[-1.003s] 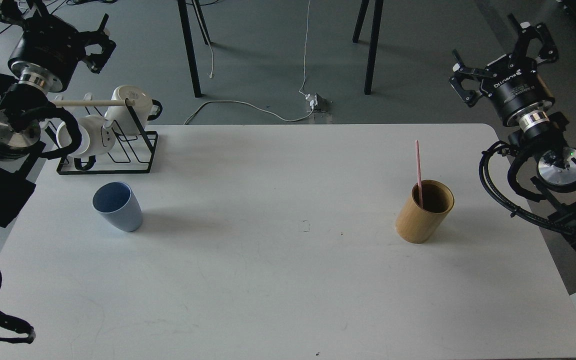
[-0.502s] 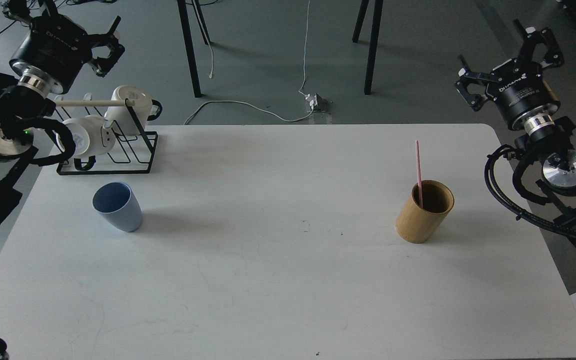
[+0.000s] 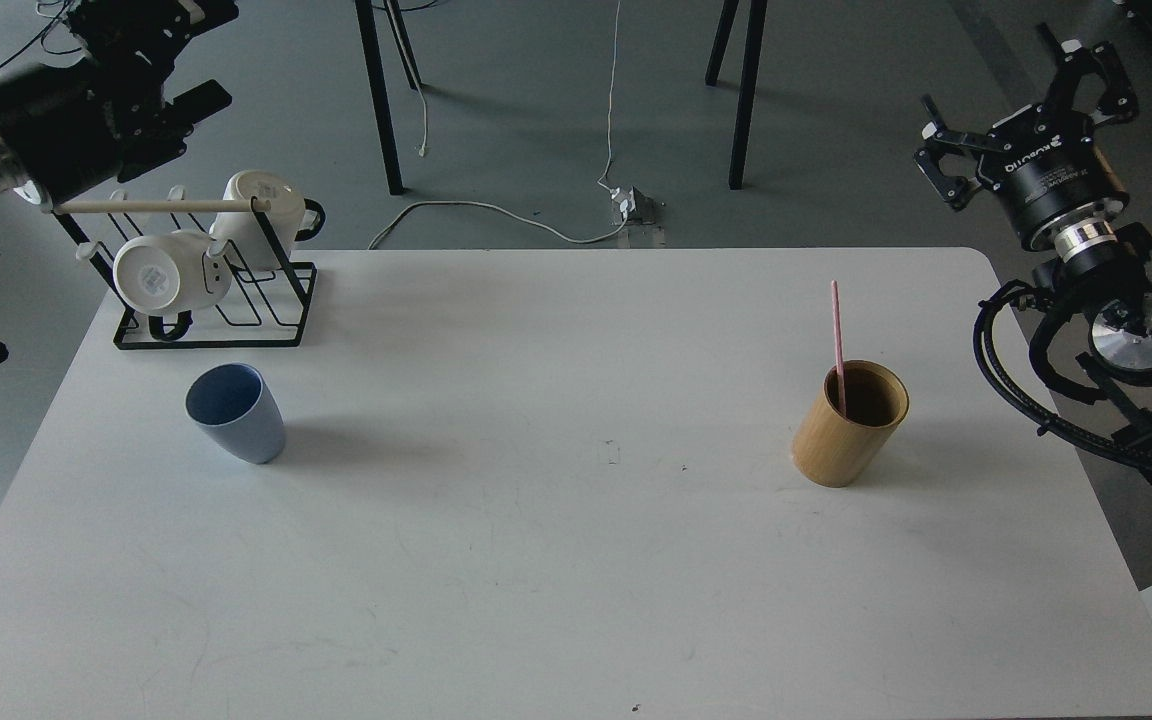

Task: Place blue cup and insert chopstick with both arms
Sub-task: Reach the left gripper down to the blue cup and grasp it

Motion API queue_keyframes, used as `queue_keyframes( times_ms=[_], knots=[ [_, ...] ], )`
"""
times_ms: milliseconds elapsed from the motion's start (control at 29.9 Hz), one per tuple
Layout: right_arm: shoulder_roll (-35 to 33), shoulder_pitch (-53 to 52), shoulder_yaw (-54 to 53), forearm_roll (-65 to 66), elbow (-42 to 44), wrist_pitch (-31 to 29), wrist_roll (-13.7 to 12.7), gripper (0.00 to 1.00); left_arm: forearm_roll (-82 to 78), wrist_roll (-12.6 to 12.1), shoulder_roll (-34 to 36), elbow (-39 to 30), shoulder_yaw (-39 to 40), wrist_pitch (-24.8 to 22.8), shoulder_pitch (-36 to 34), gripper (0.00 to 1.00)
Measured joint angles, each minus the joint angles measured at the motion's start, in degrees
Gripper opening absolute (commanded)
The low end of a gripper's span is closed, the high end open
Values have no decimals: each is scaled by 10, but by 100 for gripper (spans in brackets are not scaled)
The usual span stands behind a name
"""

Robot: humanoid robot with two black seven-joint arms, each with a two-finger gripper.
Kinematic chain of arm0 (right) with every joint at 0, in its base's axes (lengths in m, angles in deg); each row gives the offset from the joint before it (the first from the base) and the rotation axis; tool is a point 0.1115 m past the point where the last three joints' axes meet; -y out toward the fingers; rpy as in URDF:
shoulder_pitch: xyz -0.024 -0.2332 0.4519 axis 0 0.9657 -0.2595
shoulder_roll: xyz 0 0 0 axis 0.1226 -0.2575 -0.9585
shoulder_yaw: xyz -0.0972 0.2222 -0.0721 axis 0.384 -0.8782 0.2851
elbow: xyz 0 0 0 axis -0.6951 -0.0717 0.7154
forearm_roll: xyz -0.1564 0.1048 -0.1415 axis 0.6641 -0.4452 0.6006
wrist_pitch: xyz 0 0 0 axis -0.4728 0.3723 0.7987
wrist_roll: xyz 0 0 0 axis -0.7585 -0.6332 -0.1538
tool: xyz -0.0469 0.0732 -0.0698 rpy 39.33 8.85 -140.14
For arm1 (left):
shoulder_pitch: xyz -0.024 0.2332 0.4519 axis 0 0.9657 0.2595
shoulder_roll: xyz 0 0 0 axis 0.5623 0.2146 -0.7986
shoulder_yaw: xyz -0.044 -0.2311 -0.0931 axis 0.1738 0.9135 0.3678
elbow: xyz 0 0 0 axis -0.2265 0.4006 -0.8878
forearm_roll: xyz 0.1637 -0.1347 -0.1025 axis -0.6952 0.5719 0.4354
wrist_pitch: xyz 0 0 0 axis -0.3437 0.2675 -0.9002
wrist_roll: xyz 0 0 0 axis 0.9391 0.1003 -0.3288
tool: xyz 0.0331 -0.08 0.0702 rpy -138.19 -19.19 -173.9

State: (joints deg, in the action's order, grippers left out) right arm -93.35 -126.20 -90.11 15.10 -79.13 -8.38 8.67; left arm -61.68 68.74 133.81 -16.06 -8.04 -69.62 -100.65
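Note:
The blue cup [image 3: 235, 412] stands upright on the left part of the white table [image 3: 576, 560], empty. One pink chopstick [image 3: 837, 335] stands leaning in a tan bamboo cylinder [image 3: 846, 425] on the right part. My left gripper [image 3: 191, 55] is high at the far left, behind the table and well above the cup; it is dark and blurred, and holds nothing that I can see. My right gripper [image 3: 1021, 100] is beyond the table's far right corner, its claws spread open and empty, up and to the right of the chopstick.
A black wire rack [image 3: 236, 300] with a pale wooden rod and white mugs [image 3: 161, 275] stands at the table's far left corner, just behind the cup. Black furniture legs [image 3: 381, 100] and a white cable [image 3: 496, 210] are on the floor beyond the table.
My left arm has swung up and out to the left, uncovering the rack's left side. My right gripper has drifted slightly up and to the right. Cup and chopstick have not moved.

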Motion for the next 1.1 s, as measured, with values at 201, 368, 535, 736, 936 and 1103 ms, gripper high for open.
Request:
queue_keyframes(
  times_ms=[201,368,535,736,936,1103],
  knots=[
    [-9,0,-1,0,0,-1,1,100,-136,-1,37,-14,-42,5,12,91],
    [-13,2,-1,0,1,-1,2,100,-257,0,49,-9,-76,14,15,82],
    [-13,2,-1,0,1,-1,2,100,-337,29,50,22,-128,57,21,76],
    [-12,2,-1,0,1,-1,2,100,-369,79,31,110,-218,137,32,65],
    [-12,2,-1,0,0,-1,2,100,-374,95,3,167,-297,165,33,59],
    [-12,-4,-2,0,0,0,2,100,-378,100,-24,188,-313,171,34,58]
  ],
)
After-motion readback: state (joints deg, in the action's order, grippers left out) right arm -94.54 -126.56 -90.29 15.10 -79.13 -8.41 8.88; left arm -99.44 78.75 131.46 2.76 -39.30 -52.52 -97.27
